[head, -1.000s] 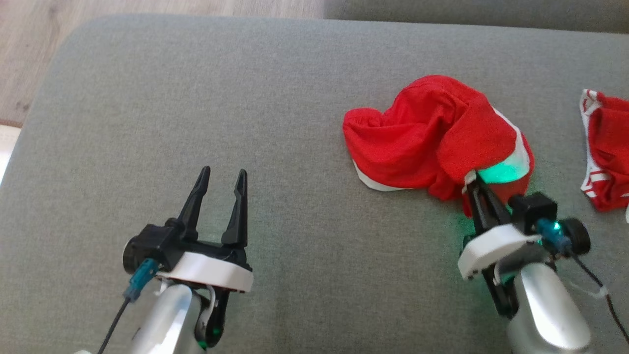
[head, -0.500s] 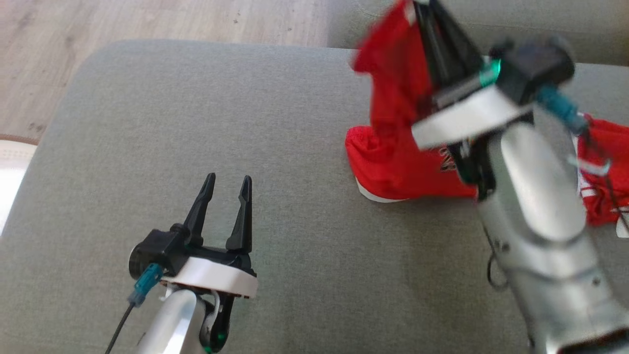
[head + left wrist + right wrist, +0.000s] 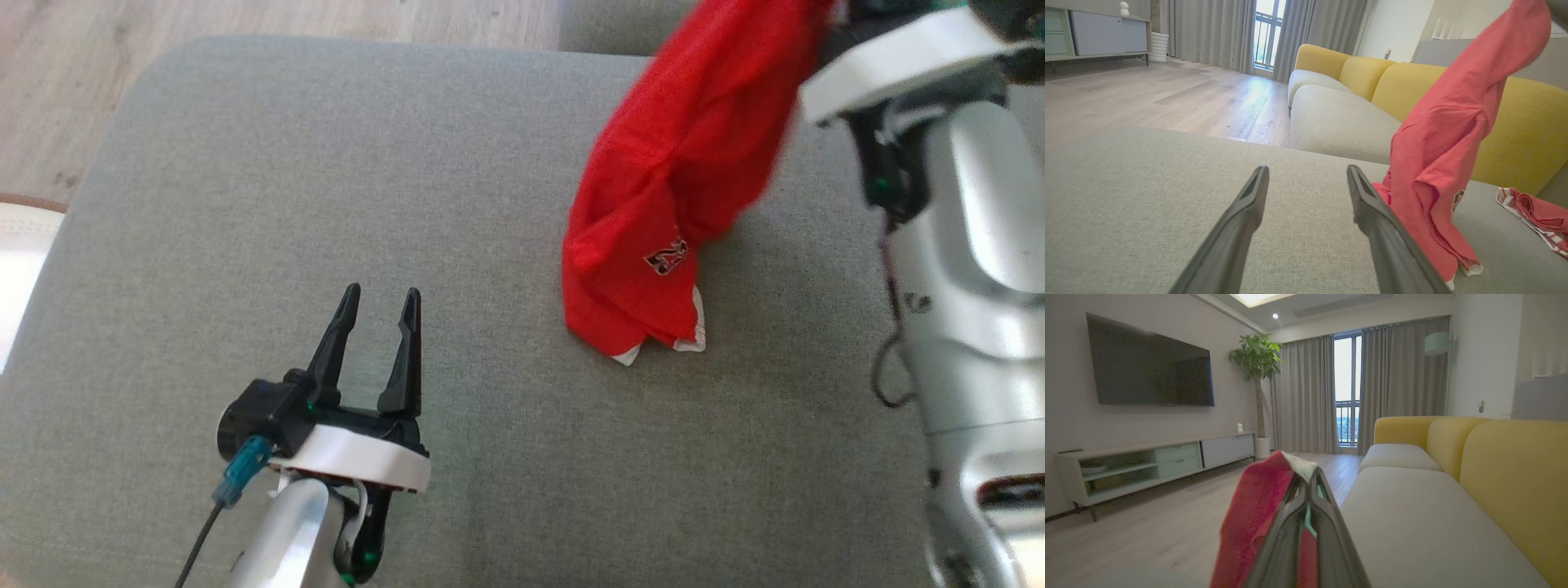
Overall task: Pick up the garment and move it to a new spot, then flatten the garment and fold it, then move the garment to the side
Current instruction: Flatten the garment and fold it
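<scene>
The garment is red with white trim and a small dark logo. It hangs in a long drape from the top right of the head view, its lower hem touching the grey cushion. In the right wrist view my right gripper is shut on a red fold of the garment with a white edge. My right arm rises along the right side. My left gripper stands open and holds nothing at the lower left, well left of the cloth. From the left wrist, the garment hangs just right of my left gripper.
A second red-and-white cloth lies on the cushion at the far right. Yellow sofa backrests stand behind it. Wooden floor runs beyond the cushion's far-left edge. The cushion's left half is bare fabric.
My right gripper has risen from the cushion with the garment, which went from a crumpled heap to a hanging drape. The left gripper has stayed where it was, still open.
</scene>
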Tool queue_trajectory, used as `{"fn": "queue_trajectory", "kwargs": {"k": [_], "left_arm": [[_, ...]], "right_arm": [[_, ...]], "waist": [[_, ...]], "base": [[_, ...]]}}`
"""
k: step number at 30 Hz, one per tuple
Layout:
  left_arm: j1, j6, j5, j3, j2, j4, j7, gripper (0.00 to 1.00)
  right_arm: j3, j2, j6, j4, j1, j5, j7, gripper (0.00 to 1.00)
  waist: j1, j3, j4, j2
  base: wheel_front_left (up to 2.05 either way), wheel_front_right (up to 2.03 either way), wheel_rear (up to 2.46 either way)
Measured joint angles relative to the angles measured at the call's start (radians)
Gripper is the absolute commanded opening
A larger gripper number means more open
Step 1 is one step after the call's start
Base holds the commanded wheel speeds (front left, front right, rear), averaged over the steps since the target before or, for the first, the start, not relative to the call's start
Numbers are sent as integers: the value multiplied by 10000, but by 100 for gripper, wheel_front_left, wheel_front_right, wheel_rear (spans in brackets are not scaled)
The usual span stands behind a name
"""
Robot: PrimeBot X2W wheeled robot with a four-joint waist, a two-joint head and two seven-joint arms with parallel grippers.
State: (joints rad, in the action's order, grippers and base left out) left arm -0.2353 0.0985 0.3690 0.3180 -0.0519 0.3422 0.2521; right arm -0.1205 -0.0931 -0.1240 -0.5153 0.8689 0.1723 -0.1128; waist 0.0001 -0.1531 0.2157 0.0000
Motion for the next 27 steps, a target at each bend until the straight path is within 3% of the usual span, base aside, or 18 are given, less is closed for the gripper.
{"fn": "queue_trajectory", "kwargs": {"k": [5,6,7,10,14,23,27], "left_arm": [[-123,52,-8,88,19,31,2,100],[-170,75,-8,119,23,50,2,100],[-221,75,-8,144,23,69,2,100],[-335,75,-8,159,33,88,2,100],[-360,77,-8,111,46,107,2,100],[-360,79,-98,-128,56,109,2,100],[-348,88,-174,-301,56,82,2,100]], "right_arm": [[1133,-876,0,-2021,-6,-1101,-52,0],[1482,-1043,0,-2368,-3,-1329,-155,24],[1843,-1185,0,-2677,10,-1618,-219,100],[2782,-1358,0,-3674,103,-2376,-27,100],[2991,-1066,0,-4360,292,-2876,-113,100],[2084,-451,0,-4729,543,-2679,-784,100],[1212,-268,0,-4132,259,-2123,-1118,100]], "waist": [[1,-322,-40,0],[0,-376,-35,0],[0,-425,-37,0],[1,-516,-111,0],[0,-510,-298,0],[-1,-296,-883,0],[-1,-87,-1160,0]], "base": [[0,0,0],[0,0,0],[0,0,0],[0,0,0],[0,0,0],[0,0,0],[0,0,0]]}}
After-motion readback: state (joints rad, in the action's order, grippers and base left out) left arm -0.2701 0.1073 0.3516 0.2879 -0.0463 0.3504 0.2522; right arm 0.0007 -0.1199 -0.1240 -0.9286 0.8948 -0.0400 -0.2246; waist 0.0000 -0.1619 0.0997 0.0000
